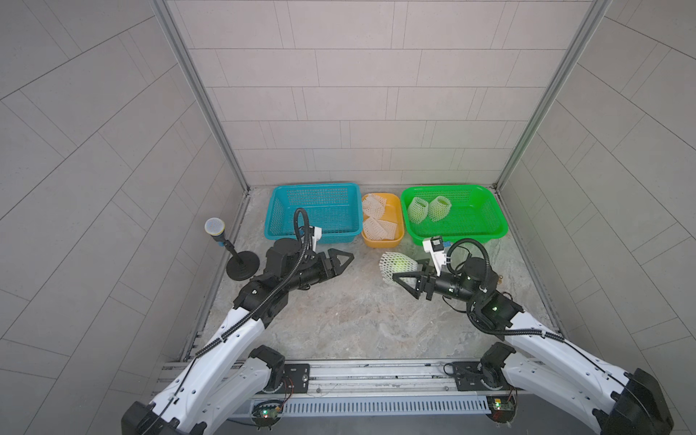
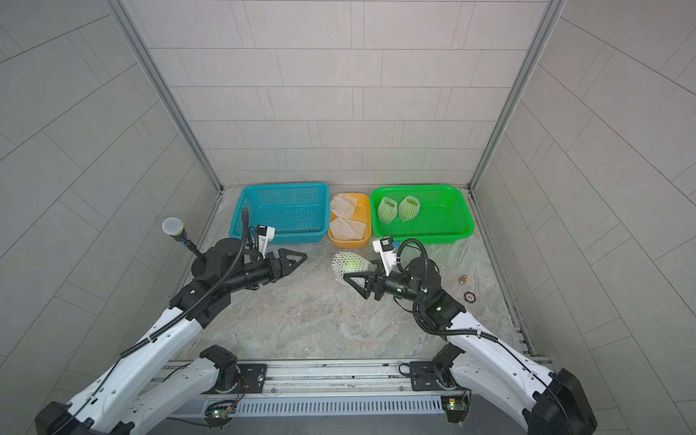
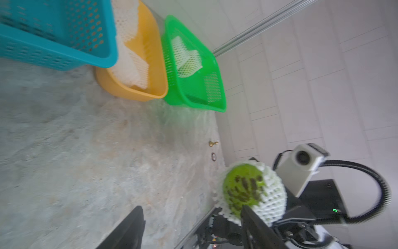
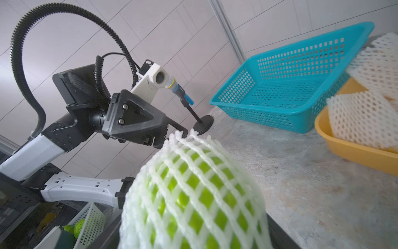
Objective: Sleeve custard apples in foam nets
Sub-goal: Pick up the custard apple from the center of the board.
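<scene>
Along the far edge of the table (image 1: 357, 320) stand a blue basket (image 1: 278, 228), an orange tray (image 1: 382, 244) holding spare foam nets (image 1: 376, 228), and a green basket (image 1: 470, 234) with two netted custard apples (image 1: 418, 209) side by side in the half nearer the tray. A microphone stand (image 1: 243, 265) sits at the left edge, beside my left arm. My right tool (image 1: 405, 270) grips a custard apple (image 1: 400, 264) wrapped in a foam net (image 1: 387, 263), just in front of the orange tray, forearm low and level, pointing toward the left edge. My left tool (image 1: 344, 265) is open and empty in front of the blue basket, aimed at the fruit but well apart from it
</scene>
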Controlling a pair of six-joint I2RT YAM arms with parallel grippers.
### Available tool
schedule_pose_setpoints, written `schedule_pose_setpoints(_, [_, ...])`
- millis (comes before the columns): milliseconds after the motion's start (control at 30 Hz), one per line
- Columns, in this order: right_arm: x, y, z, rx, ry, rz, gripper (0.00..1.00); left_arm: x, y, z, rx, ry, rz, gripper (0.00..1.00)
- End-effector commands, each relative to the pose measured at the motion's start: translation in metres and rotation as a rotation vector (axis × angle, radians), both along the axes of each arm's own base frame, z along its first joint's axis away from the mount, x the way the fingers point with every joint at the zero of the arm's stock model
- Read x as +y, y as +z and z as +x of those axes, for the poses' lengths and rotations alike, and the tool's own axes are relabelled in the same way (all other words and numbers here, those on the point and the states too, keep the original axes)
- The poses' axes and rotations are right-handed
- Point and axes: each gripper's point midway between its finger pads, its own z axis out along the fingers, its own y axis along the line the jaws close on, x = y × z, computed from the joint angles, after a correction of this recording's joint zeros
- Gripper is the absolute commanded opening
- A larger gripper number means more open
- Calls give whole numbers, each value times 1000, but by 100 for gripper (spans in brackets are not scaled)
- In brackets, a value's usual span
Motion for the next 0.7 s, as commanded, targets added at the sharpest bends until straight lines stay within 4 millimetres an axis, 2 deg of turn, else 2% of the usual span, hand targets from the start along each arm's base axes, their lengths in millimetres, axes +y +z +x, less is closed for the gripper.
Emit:
schedule_pose_setpoints(0, [5, 19, -7, -75, 59, 44, 80, -18, 44, -12, -72, -131, -163, 73])
schedule_pose_setpoints(167, [7, 22, -7, -82, 74, 44, 80, -31, 49, -14, -44, -194, -235, 78])
schedule_pose_setpoints(333, [11, 20, -6, -77, 82, 32, 80, -42, 55, -18, -47, -237, -268, 79])
schedule_pose_setpoints(467, [12, 21, -8, -82, 87, 34, 80, -56, 48, -23, -21, -274, -263, 75])
schedule_pose_setpoints(667, [13, 17, -7, -73, 85, 31, 80, -69, 43, -25, 0, -300, -262, 59])
